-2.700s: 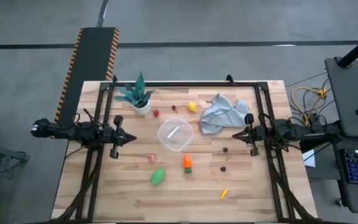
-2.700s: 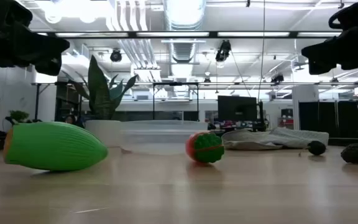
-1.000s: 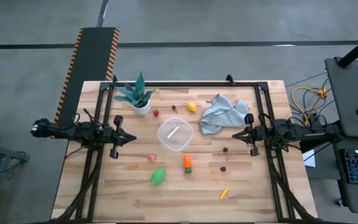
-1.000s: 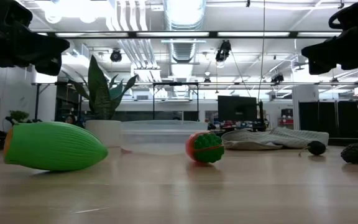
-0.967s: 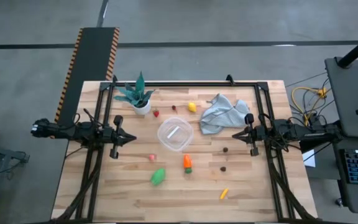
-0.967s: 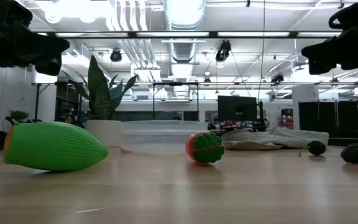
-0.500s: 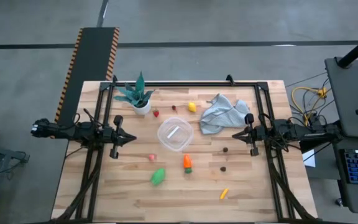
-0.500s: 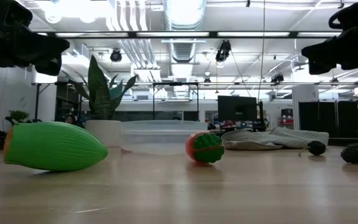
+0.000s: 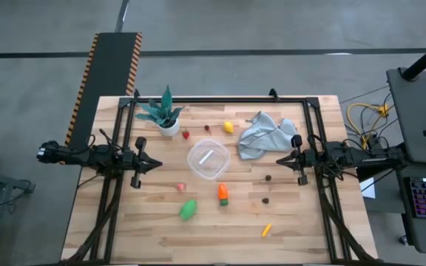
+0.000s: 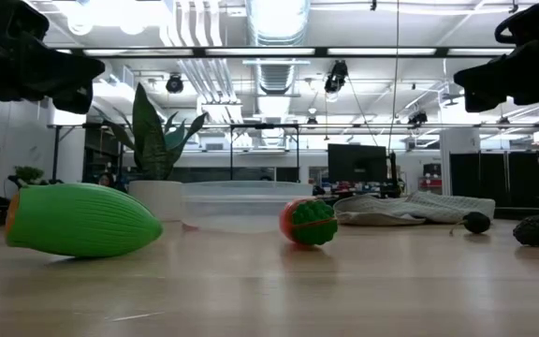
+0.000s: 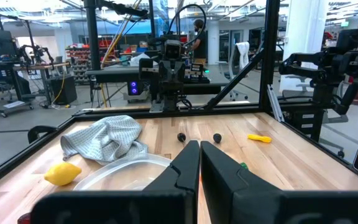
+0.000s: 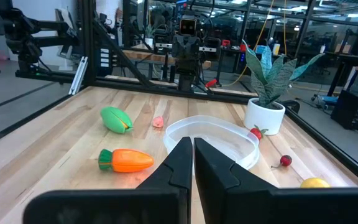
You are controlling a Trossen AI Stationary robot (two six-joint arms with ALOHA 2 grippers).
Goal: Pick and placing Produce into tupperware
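Wooden counter [image 9: 124,229], nothing on it differs from the earlier high and low views: both arms parked, no piece shifted, so the task has not started and every piece is still outside.

Grey-blue cloth [image 9: 263,133] lies crumpled at the far right of the counter; teal-leaved plant [image 9: 163,112] stands at the far left corner. Neither is part of the job.

Tupperware [image 9: 208,160] sits mid-counter, between the two arms, and looks empty.

Left gripper [image 9: 157,165] hangs at the counter's left edge, raised above the wood, fingers pressed together in its wrist view, holding nothing. Right gripper [image 9: 281,159] mirrors it at the right edge, near the cloth, fingers also pressed together, empty.

Produce, all loose on the wood:
- green piece [image 9: 188,210], toward the front, left of centre
- orange carrot [image 9: 222,194], just in front of the tub
- yellow lemon [image 9: 228,127], behind the tub beside the cloth
- small yellow-orange piece [image 9: 266,230], front right
- pink piece [image 9: 181,188], front left of the tub
- red pieces behind the tub: [image 9: 186,134], near the plant pot
- two dark brown pieces [image 9: 268,178], right of the tub

Judgement: zero progress; the carrot or the pink piece look the shortest carries.
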